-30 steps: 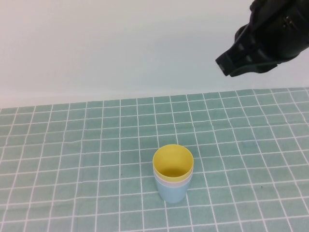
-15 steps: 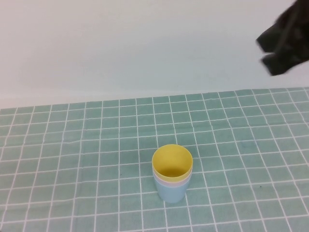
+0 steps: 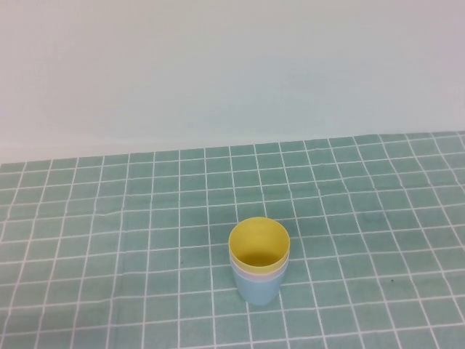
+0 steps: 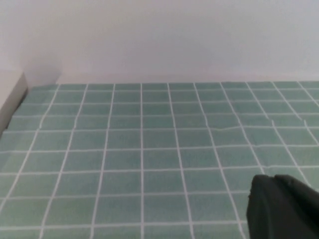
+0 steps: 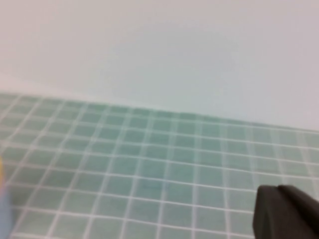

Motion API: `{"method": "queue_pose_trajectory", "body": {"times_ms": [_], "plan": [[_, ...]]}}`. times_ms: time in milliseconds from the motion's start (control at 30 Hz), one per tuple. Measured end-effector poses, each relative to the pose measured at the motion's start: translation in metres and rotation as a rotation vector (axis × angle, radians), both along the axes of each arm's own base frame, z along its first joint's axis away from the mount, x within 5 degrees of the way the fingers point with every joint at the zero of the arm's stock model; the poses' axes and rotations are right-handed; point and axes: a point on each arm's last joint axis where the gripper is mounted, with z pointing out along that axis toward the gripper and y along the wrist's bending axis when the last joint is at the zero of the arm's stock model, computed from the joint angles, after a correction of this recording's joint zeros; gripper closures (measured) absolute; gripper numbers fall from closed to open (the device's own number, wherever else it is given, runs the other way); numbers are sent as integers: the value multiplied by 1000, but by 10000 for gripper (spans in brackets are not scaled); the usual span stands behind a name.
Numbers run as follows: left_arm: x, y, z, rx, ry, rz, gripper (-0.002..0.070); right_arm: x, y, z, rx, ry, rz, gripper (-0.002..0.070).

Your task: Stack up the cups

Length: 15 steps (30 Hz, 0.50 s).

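On the green checked tablecloth (image 3: 109,218) before a pale wall, the yellow plastic cup (image 3: 259,243) is sitting upright inside the pink cup (image 3: 256,275) and blue cup (image 3: 259,292), while the left gripper (image 4: 281,209) and right gripper (image 5: 284,211), both closed and empty, are moving well apart from this stack, neither clearly nearer.

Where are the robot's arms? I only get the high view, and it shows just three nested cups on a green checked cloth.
Observer: Both are outside your picture. The left wrist view shows the left gripper shut and empty above bare cloth.
Operator: And the other one?
Observer: The right wrist view shows the right gripper shut as well, holding nothing.
Operator: Is either one near the cups?
Observer: The left wrist view shows no cup. At the very edge of the right wrist view there is a blurred yellow and blue sliver, probably the stack of cups, well apart from that gripper.
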Motion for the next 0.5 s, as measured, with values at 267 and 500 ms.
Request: {"method": "queue_pose_trajectory", "body": {"times_ms": [267, 500], "plan": [[-4, -1, -21, -89, 146, 6, 676, -47, -10, -83, 57, -129, -114, 678], [-8, -2, -28, -100, 229, 1, 676, -53, -10, -126, 60, -98, -122, 678]]}}
